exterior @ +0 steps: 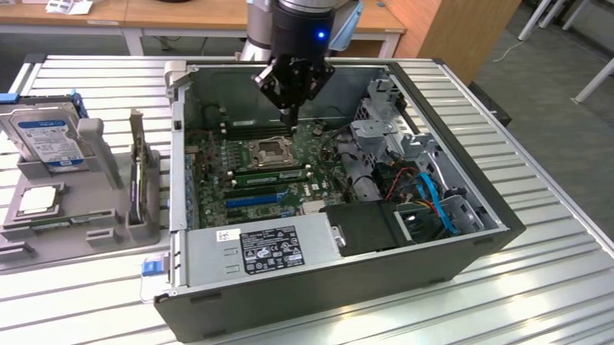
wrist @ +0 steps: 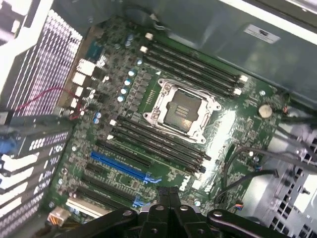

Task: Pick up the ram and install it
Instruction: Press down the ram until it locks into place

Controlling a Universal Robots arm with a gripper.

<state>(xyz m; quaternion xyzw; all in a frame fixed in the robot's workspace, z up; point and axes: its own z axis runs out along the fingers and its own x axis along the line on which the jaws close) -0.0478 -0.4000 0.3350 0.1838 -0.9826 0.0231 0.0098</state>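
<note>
The end effector (exterior: 287,122) hangs inside the open computer case (exterior: 461,244), which lies on its side across the middle of the slatted metal worktop (exterior: 556,208). Its two fingers are pressed together, tips pointing down, and nothing is pinched between them. In the exterior view the tips stand well above the motherboard (exterior: 216,154), beside the empty processor socket (exterior: 269,149), on the side toward the worktop's far edge. The tips do not touch the board. In the wrist view the closed end effector (wrist: 168,192) appears as a dark block in front of the motherboard (wrist: 148,94), with the processor socket (wrist: 181,110) beyond it. Rows of black memory slots (wrist: 158,144) run along both long sides of the socket, and a green module sits in those on the side toward the worktop's front edge. The ram (exterior: 56,221) appears as a long narrow stick lying flat in a grey parts fixture (exterior: 19,253). The fixture sits at the worktop edge on the exterior view's left, well apart from the end effector. The label and chips on the stick are too small to make out. The same fixture carries a silver hard drive (exterior: 46,136) with a blue label, standing tilted toward the far edge. It also holds a thin expansion card (exterior: 140,180) standing upright just beside the case wall. Inside the case, a grey power supply (exterior: 259,251) with a black label occupies the end nearest the worktop's front edge. Blue and red cables (exterior: 432,194) lie in the drive bay on the exterior view's right.
</note>
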